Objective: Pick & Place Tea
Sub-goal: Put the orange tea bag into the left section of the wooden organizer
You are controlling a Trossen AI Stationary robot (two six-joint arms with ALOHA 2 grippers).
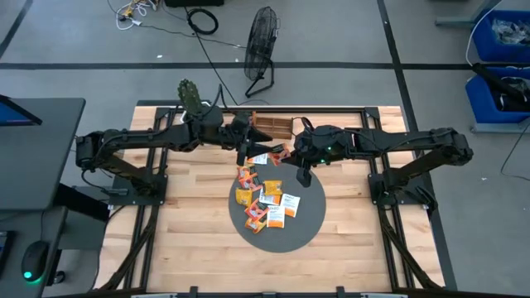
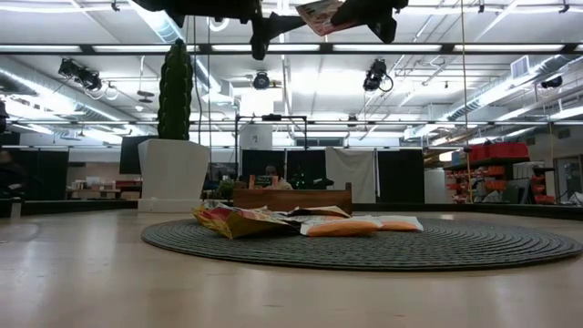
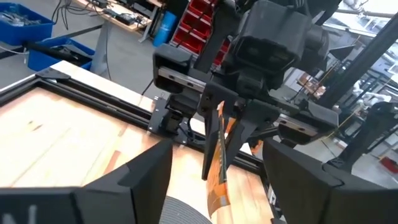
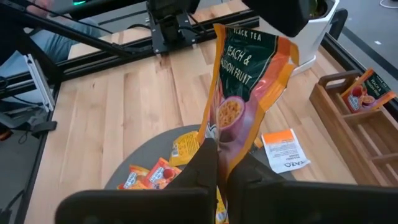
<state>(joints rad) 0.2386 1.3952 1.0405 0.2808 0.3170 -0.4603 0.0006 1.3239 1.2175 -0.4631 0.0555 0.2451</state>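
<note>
My right gripper [image 4: 224, 167] is shut on one orange and green tea sachet [image 4: 245, 81], high above the grey disc [image 1: 306, 225]. My left gripper [image 3: 219, 163] faces it, open. Its fingers stand on either side of the sachet's free end [image 3: 219, 180] without touching it. Several more orange, white and red sachets [image 1: 263, 203] lie flat in a heap on the disc. A white one [image 4: 283, 149] lies by the disc's far rim. Another sachet [image 4: 367, 93] sits in the brown wooden tray [image 1: 269, 126]. In the low view both grippers and the held sachet [image 2: 319, 14] show at the picture's top. My right gripper pinches the sachet's lower end [image 4: 225, 146] between its two fingers, slanting down from the table's right. The sachet is lifted clear. It stands out from the fingertips toward the left gripper, slightly creased, with its printed face to the wrist camera.
The wooden tray stands at the table's far edge, just beyond the grippers. A white planter with a cactus [image 2: 175, 137] stands at the far left. Bare wood [image 1: 190, 240] lies left, right and near of the disc. A black frame rail [image 1: 265, 107] runs along the table's edges.
</note>
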